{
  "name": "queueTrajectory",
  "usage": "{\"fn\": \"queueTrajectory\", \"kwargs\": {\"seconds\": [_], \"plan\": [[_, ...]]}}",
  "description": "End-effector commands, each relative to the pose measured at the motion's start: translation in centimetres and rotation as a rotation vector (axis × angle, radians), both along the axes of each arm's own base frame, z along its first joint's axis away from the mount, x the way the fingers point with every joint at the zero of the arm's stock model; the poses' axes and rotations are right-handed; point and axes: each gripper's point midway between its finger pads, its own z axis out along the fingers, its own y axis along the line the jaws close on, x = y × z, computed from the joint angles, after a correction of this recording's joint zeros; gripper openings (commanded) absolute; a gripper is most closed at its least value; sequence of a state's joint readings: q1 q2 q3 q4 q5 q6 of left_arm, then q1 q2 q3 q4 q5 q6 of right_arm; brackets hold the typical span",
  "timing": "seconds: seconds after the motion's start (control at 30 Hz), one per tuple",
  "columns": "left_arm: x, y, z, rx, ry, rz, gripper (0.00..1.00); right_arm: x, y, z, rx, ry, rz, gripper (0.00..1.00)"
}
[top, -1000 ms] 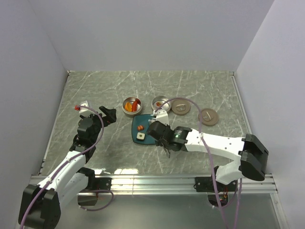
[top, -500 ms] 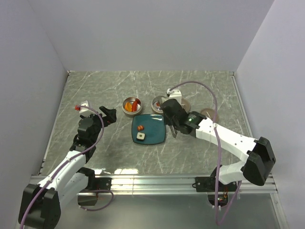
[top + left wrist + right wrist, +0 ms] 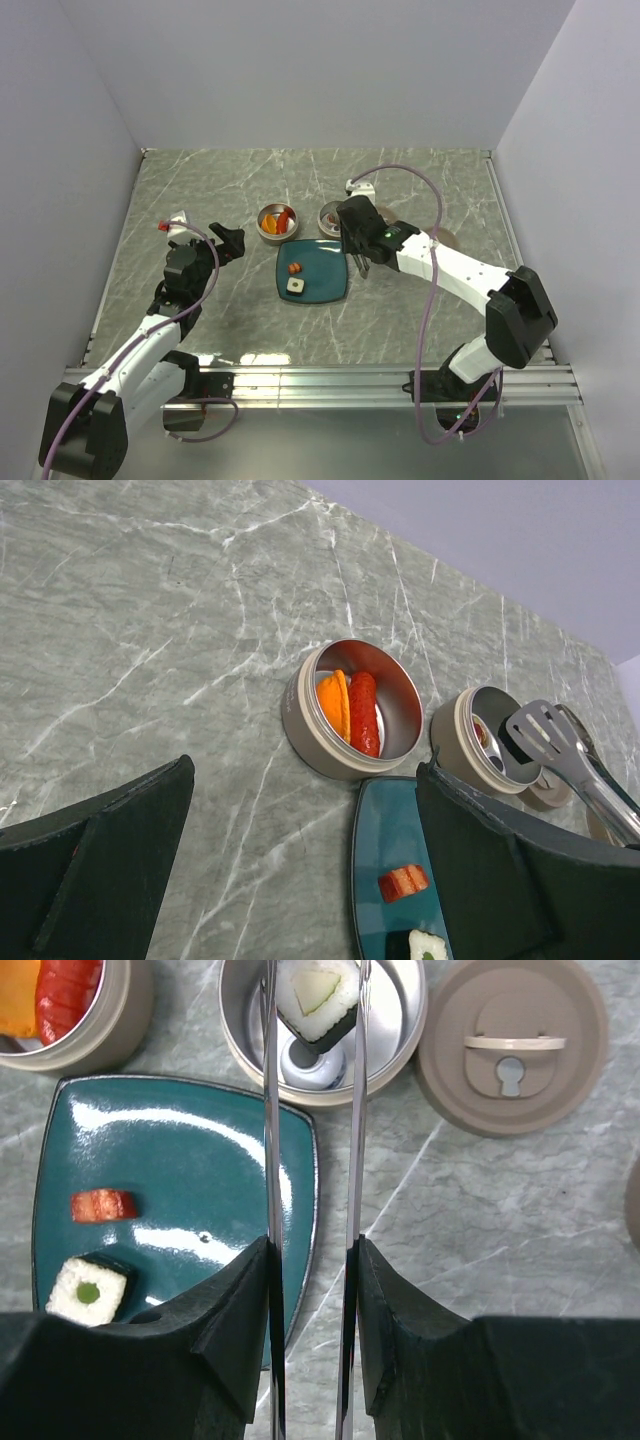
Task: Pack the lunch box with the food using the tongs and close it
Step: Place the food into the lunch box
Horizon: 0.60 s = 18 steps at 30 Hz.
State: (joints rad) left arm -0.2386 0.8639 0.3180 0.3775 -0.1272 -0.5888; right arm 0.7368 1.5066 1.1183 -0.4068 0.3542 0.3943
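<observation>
My right gripper (image 3: 311, 1250) is shut on the tongs (image 3: 270, 1160), one silvery arm against each finger. The tong tips pinch a white block with a green centre (image 3: 318, 995) over the open right tin of the lunch box (image 3: 405, 1045). The left tin (image 3: 350, 715) holds an orange piece and a red elongated piece. On the teal plate (image 3: 180, 1150) lie a small red piece (image 3: 102, 1205) and a white block with a dark rim (image 3: 88, 1290). My left gripper (image 3: 300, 880) hangs open and empty to the left of the plate (image 3: 320, 283).
A round beige lid (image 3: 512, 1045) with a keyhole-shaped handle lies right of the open tin. A second lid (image 3: 441, 240) shows partly behind the right arm. Grey walls close in the marble table on three sides.
My right arm has swung from over the plate's right side towards the back, carrying the tongs and white block to above the right tin. The left arm has not moved.
</observation>
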Motion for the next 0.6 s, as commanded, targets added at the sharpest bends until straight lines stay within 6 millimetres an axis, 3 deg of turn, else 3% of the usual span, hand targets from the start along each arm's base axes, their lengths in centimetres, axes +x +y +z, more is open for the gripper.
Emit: {"fn": "queueTrajectory", "kwargs": {"seconds": [0.0, 0.17, 0.3, 0.4, 0.57], "plan": [[0.5, -0.2, 1.9, -0.025, -0.056, -0.007, 0.99, 1.5, 1.2, 2.2, 0.054, -0.063, 0.016, 0.26], [0.5, -0.2, 1.7, -0.022, -0.052, -0.006, 0.99, 2.1, 1.1, 1.3, 0.032, -0.043, 0.004, 0.29], [0.5, -0.2, 1.8, -0.024, -0.053, -0.005, 0.99, 2.6, 1.0, 0.8, 0.02, -0.036, -0.006, 0.42], [0.5, -0.2, 1.8, -0.022, -0.054, -0.006, 0.99, 2.9, 1.0, 1.2, 0.026, -0.048, -0.009, 0.5], [0.5, -0.3, 1.7, -0.022, -0.051, -0.007, 0.99, 3.1, 0.8, 2.4, 0.032, -0.072, -0.013, 0.54]]}}
